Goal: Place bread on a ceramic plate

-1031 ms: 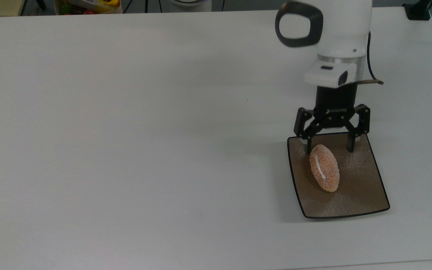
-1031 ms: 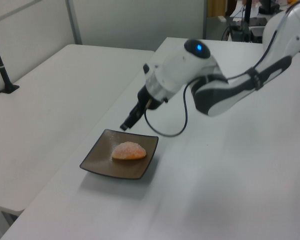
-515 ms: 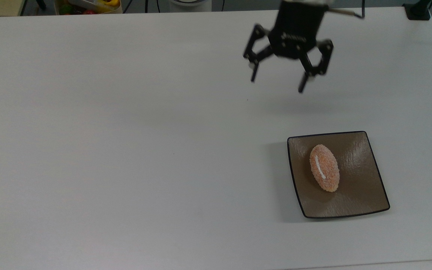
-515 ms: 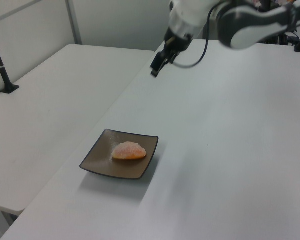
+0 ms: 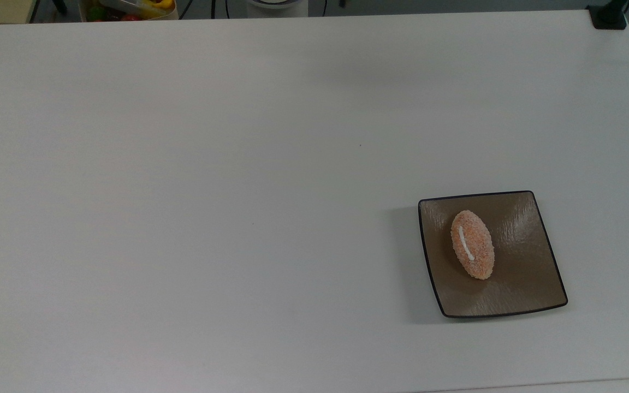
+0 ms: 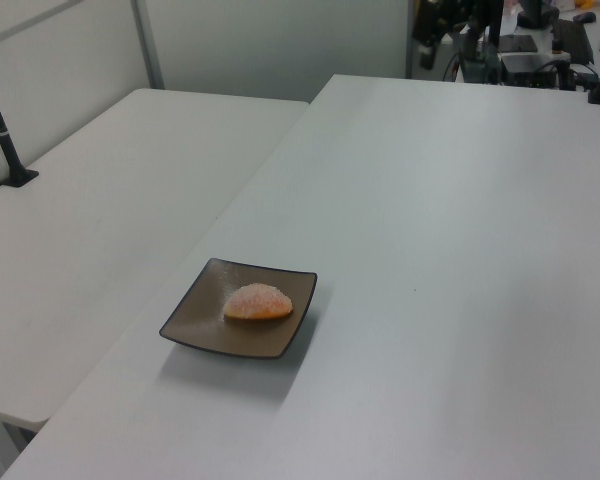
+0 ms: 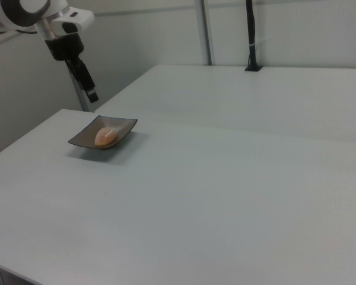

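Observation:
The bread (image 5: 473, 251) is a small orange-pink oval bun with a white stripe. It lies on the ceramic plate (image 5: 522, 284), a square brown dish with a dark rim near the table's front right in the top view. Bread (image 6: 258, 300) and plate (image 6: 200, 325) sit near the table's left edge in the left view. In the right view, my gripper (image 7: 92, 95) hangs high, up and to the left of the plate (image 7: 83, 139) and bread (image 7: 105, 136), well clear of both, open and holding nothing.
A box of colourful items (image 5: 129, 8) stands past the table's far edge. A black post base (image 5: 609, 13) sits at the far right corner. A second white table (image 6: 110, 170) adjoins this one, with a black pole (image 6: 0, 120) on it.
My gripper has risen off the plate and pulled back, leaving the top view altogether. The bread and plate have stayed where they were.

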